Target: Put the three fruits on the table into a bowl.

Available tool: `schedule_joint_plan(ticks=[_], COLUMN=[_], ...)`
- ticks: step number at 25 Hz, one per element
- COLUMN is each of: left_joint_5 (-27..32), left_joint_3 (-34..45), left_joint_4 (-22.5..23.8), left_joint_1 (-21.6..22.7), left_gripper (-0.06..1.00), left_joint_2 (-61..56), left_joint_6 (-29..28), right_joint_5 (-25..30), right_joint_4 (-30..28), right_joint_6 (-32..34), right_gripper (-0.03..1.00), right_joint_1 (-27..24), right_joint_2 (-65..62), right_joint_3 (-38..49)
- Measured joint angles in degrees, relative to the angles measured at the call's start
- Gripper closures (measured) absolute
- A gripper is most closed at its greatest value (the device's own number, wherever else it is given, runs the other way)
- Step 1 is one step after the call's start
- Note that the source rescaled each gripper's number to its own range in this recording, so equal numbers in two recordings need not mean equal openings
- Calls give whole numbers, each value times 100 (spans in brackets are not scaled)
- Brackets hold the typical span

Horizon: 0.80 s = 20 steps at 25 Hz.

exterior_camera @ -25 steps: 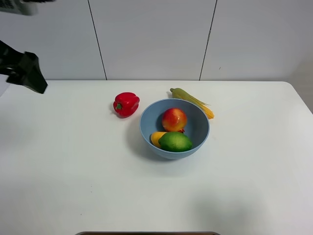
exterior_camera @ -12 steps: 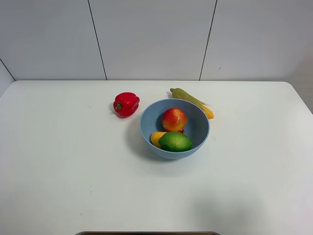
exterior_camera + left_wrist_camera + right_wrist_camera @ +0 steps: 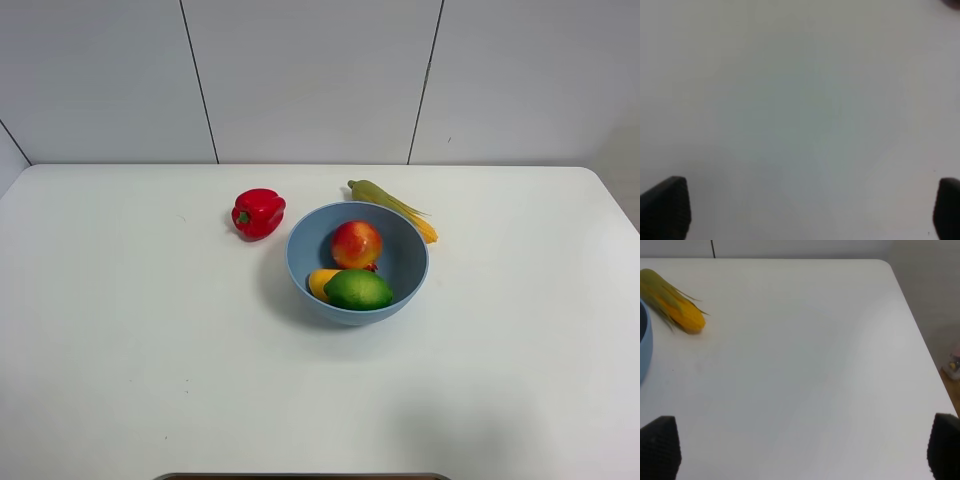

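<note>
— Where do the fruits sit?

— All three are inside the light-blue bowl (image 3: 357, 263), near the middle of the white table (image 3: 150, 350). I see the red apple-like fruit (image 3: 356, 243) toward the far side of the bowl, the green lime-like fruit (image 3: 358, 289) at the near side, and the yellow-orange mango-like fruit (image 3: 320, 282) tucked under the lime's left end, touching it, with only its tip showing.

— And the grippers?

— From my left wrist camera the left gripper (image 3: 800, 210) stands wide open: one dark fingertip (image 3: 665, 206) at one lower corner of the picture, the other at the opposite corner, with only blurred pale surface between them. It holds nothing. The right gripper (image 3: 802, 447) is the same, its textured fingertips (image 3: 660, 447) spread to both edges of the picture over bare tabletop, nothing held and nothing touched as far as I can tell.

— What lies around the bowl?

— A red bell pepper (image 3: 258, 212) just beside the bowl's far-left rim, apart from it. A green-husked corn cob (image 3: 392, 208) lies behind the bowl on its far-right side, its yellow end close to the rim; I cannot tell whether they touch.

— What does one view give that another doesn't?

— The high camera shows the fruits but neither arm. The right wrist camera shows the corn cob (image 3: 674, 307), a sliver of the bowl's rim (image 3: 644, 347) and the table's rounded far corner, yet no fruit. The left wrist view shows only its own fingertips and a blur
</note>
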Motion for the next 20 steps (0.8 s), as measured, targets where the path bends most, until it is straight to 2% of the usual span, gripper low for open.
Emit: schedule_joint_plan(ticks=[5, 10, 20], left_joint_5=[228, 284, 284], left_joint_3=[31, 31, 31], left_joint_4=[-84, -309, -355], left_joint_1=[101, 195, 197], left_gripper=[-4, -4, -4], left_joint_2=[-785, -893, -895], left_joint_6=[483, 710, 791], right_joint_5=[0, 0, 0], right_joint_4=[0, 0, 0], right_joint_6=[0, 0, 0], right_gripper=[-3, -3, -3], right_joint_1=[0, 0, 0], right_joint_2=[0, 0, 0], right_joint_3=[0, 0, 0])
